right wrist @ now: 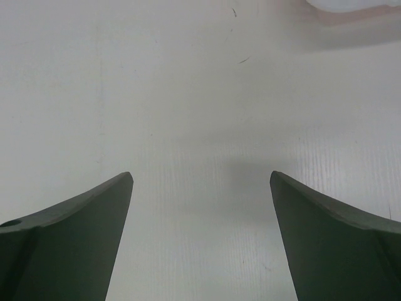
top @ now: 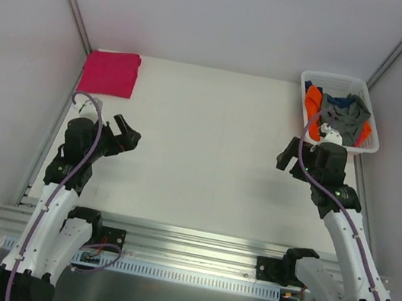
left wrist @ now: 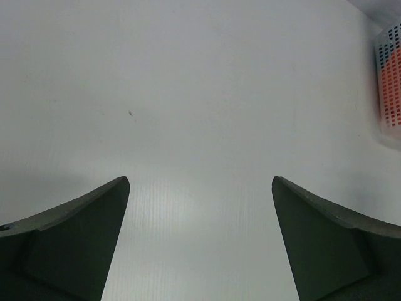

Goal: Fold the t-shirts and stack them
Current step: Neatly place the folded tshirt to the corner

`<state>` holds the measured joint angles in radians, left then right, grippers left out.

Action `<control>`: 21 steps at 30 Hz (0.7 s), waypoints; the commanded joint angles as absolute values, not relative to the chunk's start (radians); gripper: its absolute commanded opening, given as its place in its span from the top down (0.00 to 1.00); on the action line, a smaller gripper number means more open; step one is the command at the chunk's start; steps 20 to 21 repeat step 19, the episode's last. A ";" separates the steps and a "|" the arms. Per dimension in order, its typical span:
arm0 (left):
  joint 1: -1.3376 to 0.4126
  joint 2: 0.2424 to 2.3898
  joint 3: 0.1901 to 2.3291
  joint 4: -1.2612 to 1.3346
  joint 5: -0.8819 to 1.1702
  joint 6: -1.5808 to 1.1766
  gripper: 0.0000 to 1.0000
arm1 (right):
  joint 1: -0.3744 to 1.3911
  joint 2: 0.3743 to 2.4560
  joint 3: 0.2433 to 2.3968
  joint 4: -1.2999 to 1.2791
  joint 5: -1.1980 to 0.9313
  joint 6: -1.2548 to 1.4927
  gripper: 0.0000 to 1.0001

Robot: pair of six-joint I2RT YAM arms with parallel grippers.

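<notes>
Left hand (top: 128, 132): jaws spread fully wide, nothing between them; its wrist view shows only bare desk (top: 210, 144) between the two fingers. Right hand (top: 288, 153): likewise wide open and holding nothing, bare desk beneath it. Pink t-shirt (top: 109, 73): folded into a flat rectangle at the far left corner of the desk, lying beyond the left hand and to its left, near it but not touching. White plastic basket (top: 335, 77): at the far right corner, just beyond the right arm's wrist. Inside it, bunched and unfolded: orange t-shirt (top: 313, 101) on the left side, grey t-shirt (top: 352, 112) towards the middle and right, dark blue t-shirt (top: 338, 101) partly showing between them. The right hand points towards the desk's middle, away from the basket and clear of the cloth
</notes>
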<state>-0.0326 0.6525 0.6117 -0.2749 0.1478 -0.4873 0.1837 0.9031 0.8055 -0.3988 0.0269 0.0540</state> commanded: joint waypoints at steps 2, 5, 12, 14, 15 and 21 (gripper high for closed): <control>-0.031 0.652 0.650 -0.264 0.152 -0.497 0.01 | 0.183 0.864 0.822 -0.318 0.009 0.090 0.03; -0.031 0.641 0.644 -0.265 0.149 -0.495 0.01 | 0.183 0.858 0.833 -0.331 0.008 0.089 0.03; -0.031 0.617 0.647 -0.278 0.152 -0.476 0.01 | 0.183 0.831 0.830 -0.339 0.009 0.092 0.03; -0.031 0.609 0.649 -0.284 0.155 -0.476 0.01 | 0.183 0.828 0.831 -0.350 0.008 0.094 0.03; -0.031 0.609 0.649 -0.284 0.155 -0.477 0.01 | 0.183 0.825 0.834 -0.351 0.009 0.094 0.03; -0.031 0.598 0.656 -0.298 0.158 -0.472 0.01 | 0.181 0.805 0.828 -0.351 0.009 0.084 0.03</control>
